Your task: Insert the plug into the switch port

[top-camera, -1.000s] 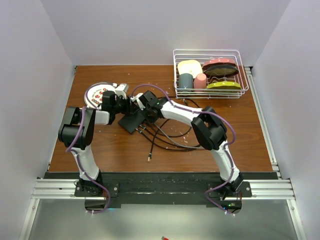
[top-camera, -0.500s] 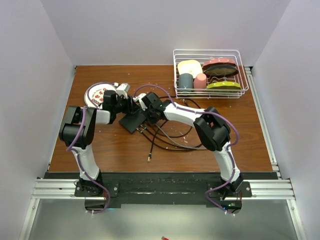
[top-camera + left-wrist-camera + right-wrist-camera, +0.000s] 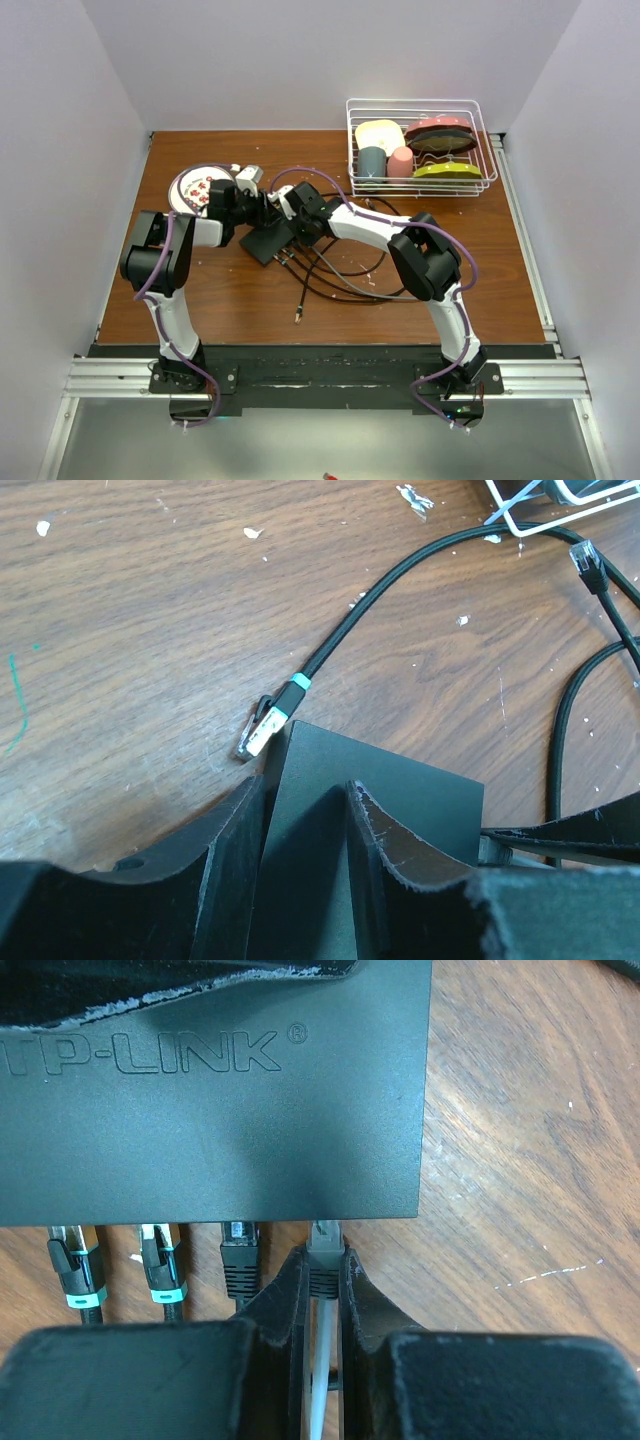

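While both arms reach across the wooden table [image 3: 500, 270], the black switch [image 3: 215, 1110] lies between their grippers.
The left gripper [image 3: 305, 805] grips the switch's edge with its fingers about a third open. The right gripper [image 3: 322, 1290] is clamped on the grey-cabled plug [image 3: 324, 1250], whose tip touches the switch's socketed edge straight ahead of the fingertips. Three other plugs [image 3: 160, 1260] sit along that edge just beside this gripper.
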Controlling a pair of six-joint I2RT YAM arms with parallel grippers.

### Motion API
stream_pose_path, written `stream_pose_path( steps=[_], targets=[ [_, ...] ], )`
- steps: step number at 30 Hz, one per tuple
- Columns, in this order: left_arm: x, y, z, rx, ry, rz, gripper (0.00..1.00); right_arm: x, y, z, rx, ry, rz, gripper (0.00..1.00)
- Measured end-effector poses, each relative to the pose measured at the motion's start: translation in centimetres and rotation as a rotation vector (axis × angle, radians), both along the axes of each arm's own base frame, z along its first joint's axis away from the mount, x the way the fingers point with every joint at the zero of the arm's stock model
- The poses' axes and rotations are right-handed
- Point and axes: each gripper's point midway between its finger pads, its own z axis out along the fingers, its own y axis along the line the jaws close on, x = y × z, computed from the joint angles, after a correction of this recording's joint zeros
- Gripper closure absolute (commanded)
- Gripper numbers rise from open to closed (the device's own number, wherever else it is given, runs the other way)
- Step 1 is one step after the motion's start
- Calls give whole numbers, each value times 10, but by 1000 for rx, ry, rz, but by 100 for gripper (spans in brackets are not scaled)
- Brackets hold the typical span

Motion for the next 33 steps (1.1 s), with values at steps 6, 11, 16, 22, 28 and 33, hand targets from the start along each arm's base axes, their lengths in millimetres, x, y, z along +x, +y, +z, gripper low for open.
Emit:
stream_pose_path(
  steps=[6,11,16,22,28,33],
  targets=[
    [0,-2,0,5,-4,-7,71,1,-1,0,3,3,-2,100],
    [3,-5,0,14,-15,-17,72,3,-3,0,3,3,-3,100],
    [5,-7,0,23,-21,-22,72,5,-4,0,7,-2,1,100],
    [5,-8,0,27,-20,-23,73,4,-5,1,16,-16,7,100],
    [5,-13,0,29,-22,-31,73,4,-9,1,12,-16,7,100],
    [6,-15,0,32,-21,-32,74,5,-11,2,8,-22,6,100]
  ],
)
